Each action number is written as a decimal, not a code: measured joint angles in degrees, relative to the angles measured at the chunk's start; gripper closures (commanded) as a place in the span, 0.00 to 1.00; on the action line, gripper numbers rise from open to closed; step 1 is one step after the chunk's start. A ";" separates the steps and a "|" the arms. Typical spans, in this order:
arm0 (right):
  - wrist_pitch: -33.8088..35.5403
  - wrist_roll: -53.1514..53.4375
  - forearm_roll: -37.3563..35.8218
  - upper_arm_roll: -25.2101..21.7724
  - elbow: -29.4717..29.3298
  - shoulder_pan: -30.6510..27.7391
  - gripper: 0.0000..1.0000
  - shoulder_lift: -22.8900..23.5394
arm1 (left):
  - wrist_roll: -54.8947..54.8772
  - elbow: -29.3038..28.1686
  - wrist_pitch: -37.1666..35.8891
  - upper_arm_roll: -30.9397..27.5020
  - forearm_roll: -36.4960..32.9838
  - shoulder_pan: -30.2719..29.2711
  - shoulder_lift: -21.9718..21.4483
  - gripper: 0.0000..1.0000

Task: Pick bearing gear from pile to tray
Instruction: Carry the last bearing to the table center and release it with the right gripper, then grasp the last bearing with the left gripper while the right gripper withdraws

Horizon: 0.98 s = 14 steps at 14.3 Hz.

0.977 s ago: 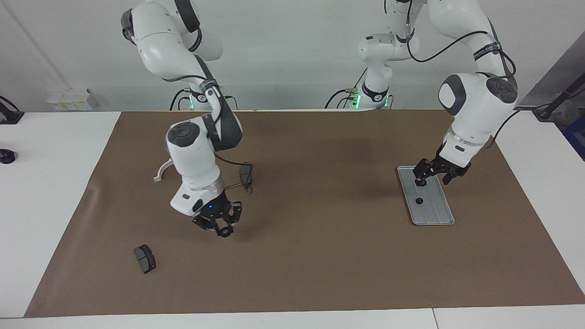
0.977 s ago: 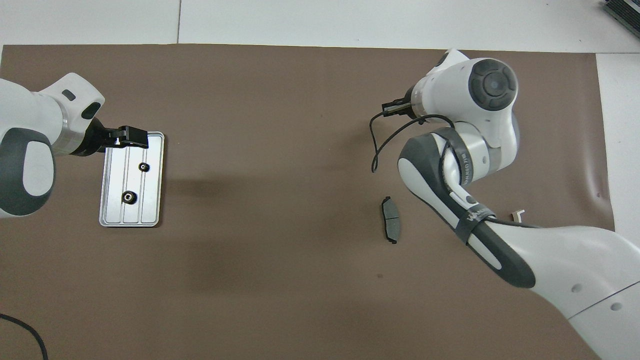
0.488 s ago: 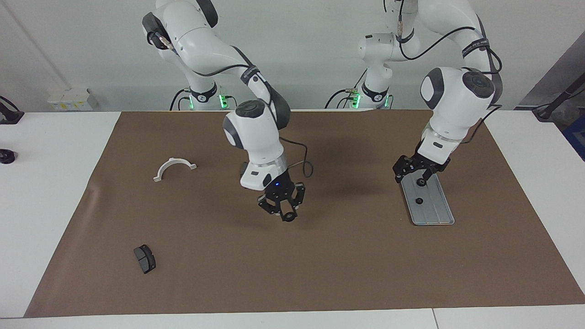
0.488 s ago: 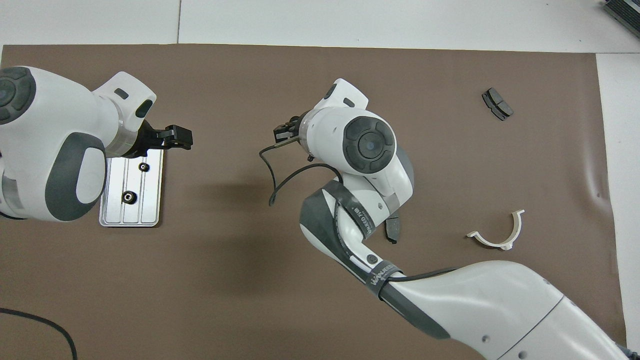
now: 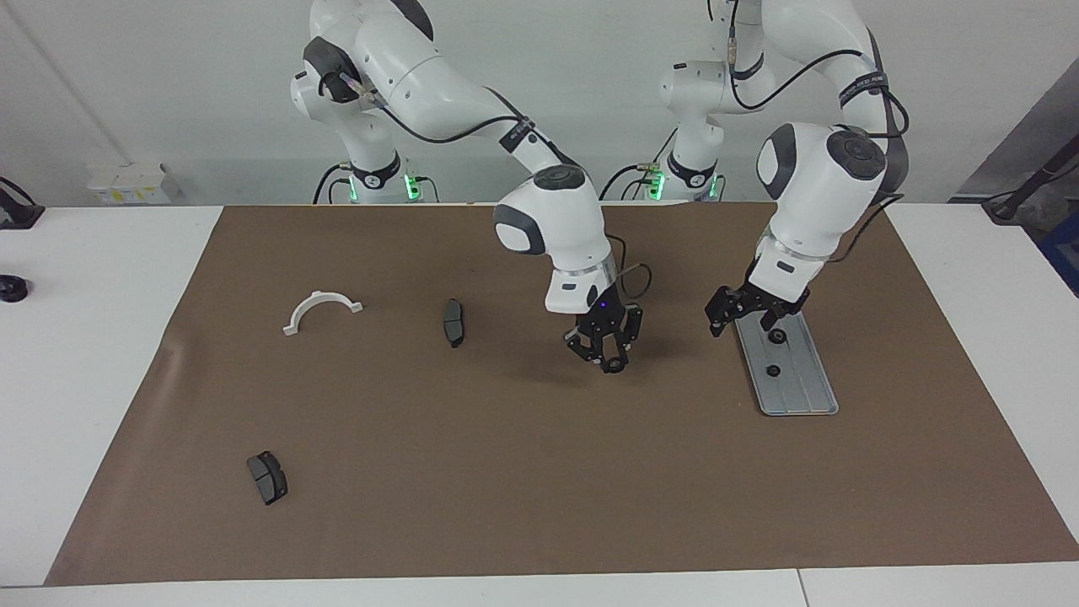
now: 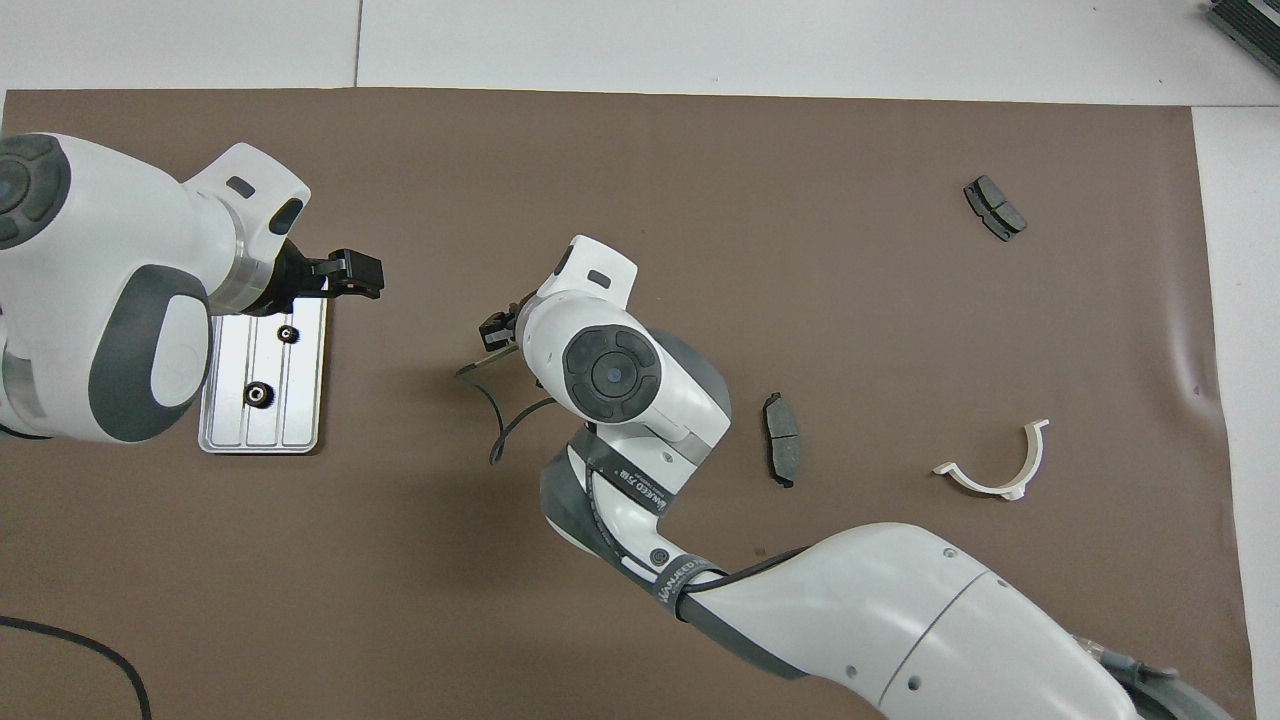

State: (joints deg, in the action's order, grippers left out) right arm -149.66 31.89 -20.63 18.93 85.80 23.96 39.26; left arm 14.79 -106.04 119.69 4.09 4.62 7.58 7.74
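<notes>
My right gripper (image 5: 609, 350) hangs over the brown mat's middle, beside the tray, shut on a small black bearing gear (image 5: 615, 365). In the overhead view the right gripper (image 6: 497, 328) peeks out from under its wrist and the gear is hidden. The silver ridged tray (image 5: 802, 393) (image 6: 297, 400) lies toward the left arm's end and holds two black gears (image 5: 776, 336) (image 5: 772, 370). My left gripper (image 5: 742, 314) (image 6: 352, 272) is open and empty, above the tray's edge toward the mat's middle. The pile's white half-ring (image 5: 322, 307) and two dark pads (image 5: 453, 322) (image 5: 267, 477) lie toward the right arm's end.
The brown mat (image 5: 539, 506) covers most of the white table. A small black object (image 5: 12, 288) sits on the white table off the mat at the right arm's end. A black cable (image 6: 60, 640) crosses the mat's corner near the left arm.
My right gripper has carried the gear from near the pile across the mat toward the tray. My left gripper has shifted from over the tray to its edge, toward the middle.
</notes>
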 measured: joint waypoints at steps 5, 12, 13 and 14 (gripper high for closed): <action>0.10 0.03 -0.01 -1.58 -2.18 1.70 0.10 0.79 | 0.78 -3.77 7.62 0.05 0.00 0.06 0.25 0.00; 9.53 -0.41 0.00 -2.71 -6.75 -7.21 0.10 -2.19 | 19.21 -2.78 15.63 0.43 -3.35 10.25 8.24 0.00; 12.42 -0.41 0.56 -2.19 -7.01 -8.65 0.10 -3.49 | 24.33 -1.68 16.06 0.45 -5.57 12.51 10.18 0.00; 15.23 -0.43 1.93 -1.71 -7.23 -10.04 0.10 -5.09 | 29.27 -0.41 17.03 0.46 -7.83 14.64 12.23 0.00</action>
State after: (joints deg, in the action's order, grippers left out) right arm -134.42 31.46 -18.70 17.21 78.57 13.92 34.17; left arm 44.06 -106.44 136.71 4.55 -3.21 22.22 19.97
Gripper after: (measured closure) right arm 0.093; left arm 0.000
